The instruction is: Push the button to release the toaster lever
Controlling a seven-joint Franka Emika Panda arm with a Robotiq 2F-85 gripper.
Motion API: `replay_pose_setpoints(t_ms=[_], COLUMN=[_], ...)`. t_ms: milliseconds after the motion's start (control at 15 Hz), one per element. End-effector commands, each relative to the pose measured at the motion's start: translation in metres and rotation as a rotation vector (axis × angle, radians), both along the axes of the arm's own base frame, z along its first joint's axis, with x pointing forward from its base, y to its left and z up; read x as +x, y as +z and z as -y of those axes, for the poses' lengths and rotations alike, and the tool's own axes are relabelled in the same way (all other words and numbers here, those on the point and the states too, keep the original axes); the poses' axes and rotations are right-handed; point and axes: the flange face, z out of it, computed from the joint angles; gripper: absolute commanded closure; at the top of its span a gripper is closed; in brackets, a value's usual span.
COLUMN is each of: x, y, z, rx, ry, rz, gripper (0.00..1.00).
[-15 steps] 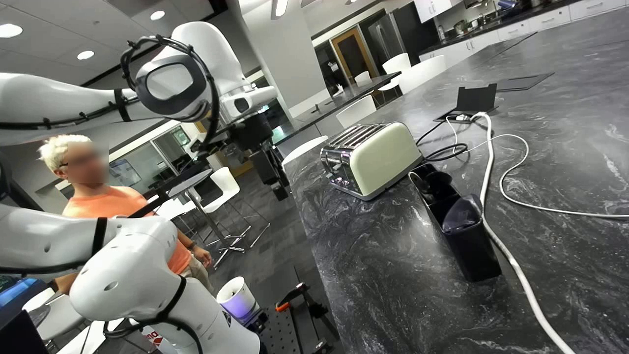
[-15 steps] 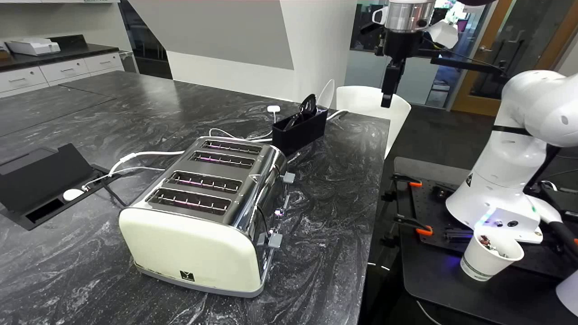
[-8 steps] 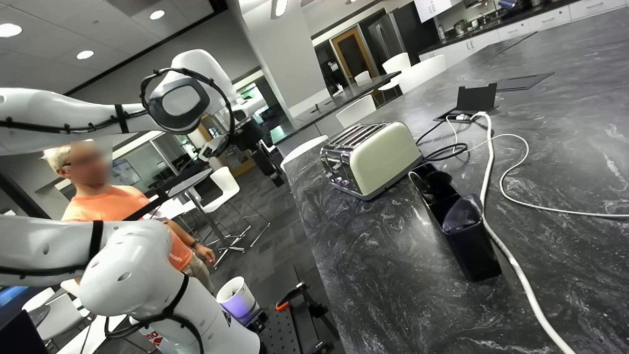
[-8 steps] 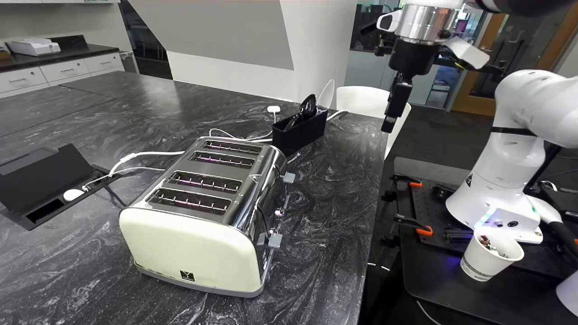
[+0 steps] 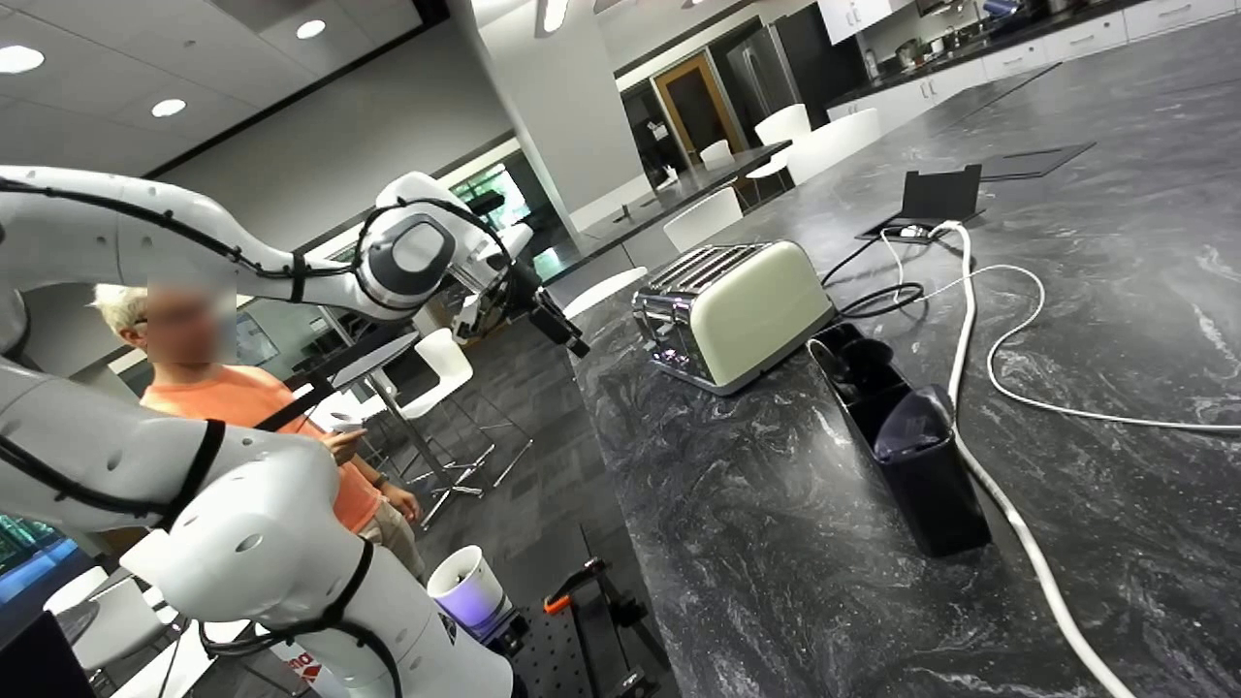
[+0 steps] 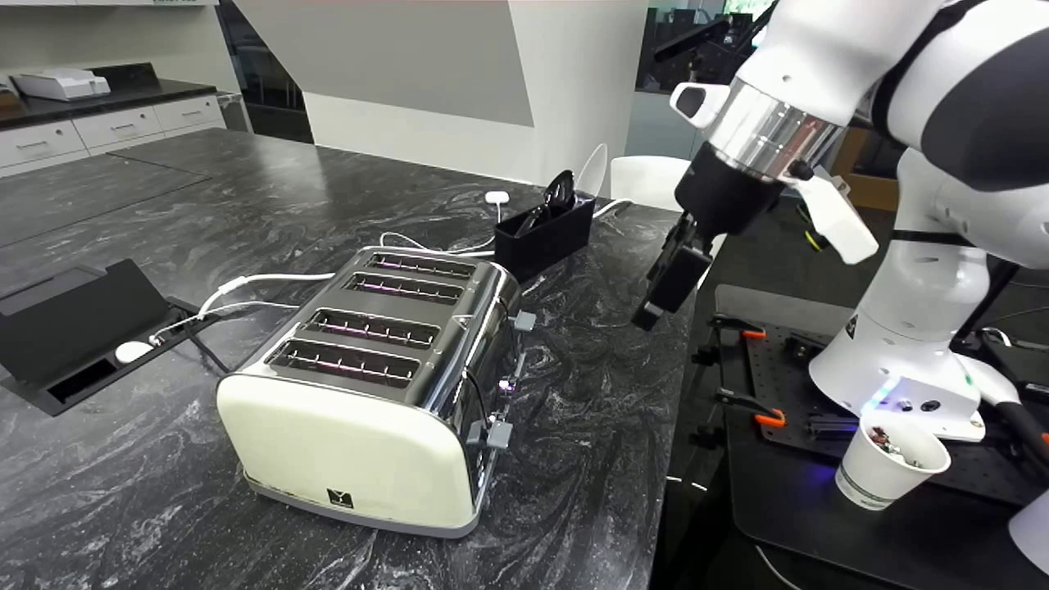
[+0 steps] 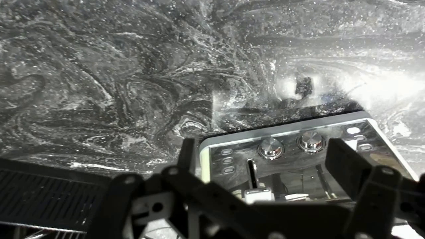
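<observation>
In an exterior view, the cream toaster (image 6: 352, 451) stands on the near part of the dark counter (image 6: 590, 500). The gripper (image 7: 262, 144) hangs right of it, apart, fingers (image 7: 187, 154) spread; which of the buttons (image 7: 227, 161) lies closest cannot fairly be judged.

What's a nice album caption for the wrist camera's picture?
Open tool facing the toaster and its two shiny round knobs.

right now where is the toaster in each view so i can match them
In an exterior view: the toaster, just right of centre.
In an exterior view: the toaster, left of centre, mostly in the lower half.
In the wrist view: lower right, its knobbed front partly hidden by the gripper.
Shared landmark: the dark marbled countertop, in all three views.
</observation>
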Motion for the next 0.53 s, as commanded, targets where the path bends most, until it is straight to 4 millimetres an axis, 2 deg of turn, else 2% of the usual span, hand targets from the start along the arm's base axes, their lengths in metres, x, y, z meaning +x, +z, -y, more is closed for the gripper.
replay_pose_setpoints(t_ms=[0, 333, 467], x=[0.016, 0.026, 0.032], y=[-0.021, -0.043, -0.045], z=[-0.038, -0.078, -0.087], rx=[-0.012, -0.061, -0.052], ry=[0.038, 0.067, 0.084], rz=[0.007, 0.02, 0.014], gripper=[0.0, 0.0, 0.0])
